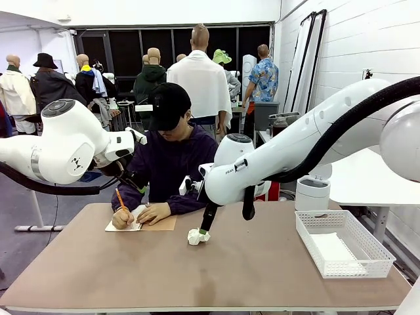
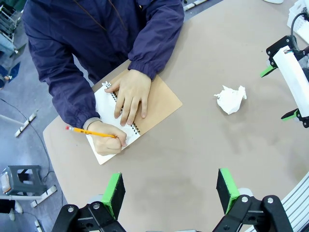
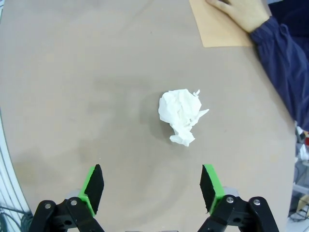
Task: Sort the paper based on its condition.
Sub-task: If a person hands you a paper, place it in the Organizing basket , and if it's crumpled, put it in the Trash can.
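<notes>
A crumpled ball of white paper [image 1: 196, 236] lies on the tan table near the middle; it also appears in the left wrist view [image 2: 231, 99] and the right wrist view [image 3: 181, 115]. My right gripper [image 1: 225, 224] hangs open just above and beside the ball, which lies ahead of its green pads [image 3: 94, 186], apart from them. My left gripper [image 2: 170, 191] is open and empty, high over the table near the person. A flat white sheet [image 1: 333, 249] lies in the white mesh basket [image 1: 357, 268].
A person at the far side writes with a pencil [image 2: 91, 132] in a spiral notebook [image 2: 159, 104] with a brown cover, both hands on it. The basket stands at the table's right. A white cylinder [image 1: 312, 193] stands behind it.
</notes>
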Action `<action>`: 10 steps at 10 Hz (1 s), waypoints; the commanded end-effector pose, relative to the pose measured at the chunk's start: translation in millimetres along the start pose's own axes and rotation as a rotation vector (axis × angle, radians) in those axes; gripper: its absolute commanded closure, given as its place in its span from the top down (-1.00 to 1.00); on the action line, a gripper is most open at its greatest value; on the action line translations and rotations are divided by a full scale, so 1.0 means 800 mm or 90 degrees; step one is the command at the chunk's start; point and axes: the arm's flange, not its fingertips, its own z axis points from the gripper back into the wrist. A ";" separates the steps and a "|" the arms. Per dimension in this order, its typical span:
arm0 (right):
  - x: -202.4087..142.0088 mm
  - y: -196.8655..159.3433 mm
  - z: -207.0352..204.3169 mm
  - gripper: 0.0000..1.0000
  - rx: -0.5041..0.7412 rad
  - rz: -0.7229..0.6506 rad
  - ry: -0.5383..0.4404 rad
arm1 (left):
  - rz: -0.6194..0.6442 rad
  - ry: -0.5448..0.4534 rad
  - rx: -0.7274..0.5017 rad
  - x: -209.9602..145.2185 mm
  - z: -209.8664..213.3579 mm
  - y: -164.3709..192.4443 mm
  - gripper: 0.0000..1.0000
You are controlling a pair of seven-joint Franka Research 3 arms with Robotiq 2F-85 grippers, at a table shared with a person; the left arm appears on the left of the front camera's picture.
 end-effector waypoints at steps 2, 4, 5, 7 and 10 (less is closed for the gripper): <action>0.019 -0.017 -0.033 1.00 -0.004 0.000 -0.012 | 0.002 0.002 -0.001 0.002 -0.001 0.002 1.00; 0.027 -0.025 -0.057 1.00 0.009 0.002 -0.010 | 0.002 0.002 -0.001 0.002 -0.001 0.002 1.00; 0.030 -0.029 -0.069 1.00 0.013 0.002 -0.002 | 0.002 0.002 -0.001 0.002 -0.001 0.002 1.00; 0.033 -0.034 -0.090 1.00 0.025 0.000 0.007 | 0.002 0.002 -0.001 0.002 -0.001 0.002 1.00; 0.033 -0.049 -0.112 1.00 0.028 -0.015 0.026 | 0.002 0.002 -0.001 0.002 -0.001 0.002 1.00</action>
